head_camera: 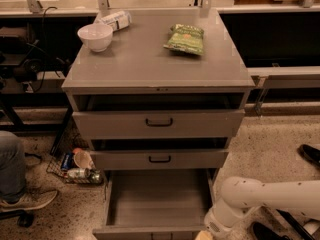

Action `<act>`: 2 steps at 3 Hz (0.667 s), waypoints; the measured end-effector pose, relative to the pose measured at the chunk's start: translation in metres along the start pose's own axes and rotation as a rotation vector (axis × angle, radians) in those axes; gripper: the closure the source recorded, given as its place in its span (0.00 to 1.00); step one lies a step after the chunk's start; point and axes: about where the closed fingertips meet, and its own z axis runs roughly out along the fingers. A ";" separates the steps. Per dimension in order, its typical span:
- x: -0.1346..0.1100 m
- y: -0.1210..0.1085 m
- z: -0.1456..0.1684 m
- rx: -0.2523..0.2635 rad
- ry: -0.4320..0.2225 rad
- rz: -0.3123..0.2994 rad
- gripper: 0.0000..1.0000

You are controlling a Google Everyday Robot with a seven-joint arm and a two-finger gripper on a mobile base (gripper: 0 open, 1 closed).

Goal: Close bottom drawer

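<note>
At the far left a person's leg in blue jeans (11, 166) is resting on the speckled floor, well apart from the work. A small wire basket of bottles and cups (75, 166) is sitting just beside the lower left side of the grey three-drawer metal bench (140, 66). On the bench's flat top a round white ceramic bowl (95, 36) is standing upright near the back left corner, with a white wrapped packet (115, 20) lying just behind it. A green crinkled snack bag (186, 39) is lying flat towards the back right. All three are sitting back from the front edge, so they are probably not going to matter to the drawers. Below, the tall-fronted grey top drawer (159, 124) and the slimmer grey middle drawer (159, 160) are each standing a little ajar. The wide grey bottom drawer (156, 199) is standing pulled far out towards the camera, its bare floor showing and its slim front panel lying at the lower edge of the view. To its right the white, rounded robot arm (270, 196) is reaching in low from the right. The pale end effector (204, 234) is sitting at the very bottom of the view, just beside the drawer's front right corner, seemingly placed to get in front of the panel and push it home. Whether the end effector is open or closed I cannot tell. At the far right a black shoe (310, 154) is resting on the floor, apart from the arm.
</note>
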 end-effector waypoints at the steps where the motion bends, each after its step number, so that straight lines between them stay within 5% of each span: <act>1: -0.002 -0.020 0.068 0.003 -0.044 0.019 0.46; 2: -0.013 -0.038 0.097 0.040 -0.098 0.035 0.69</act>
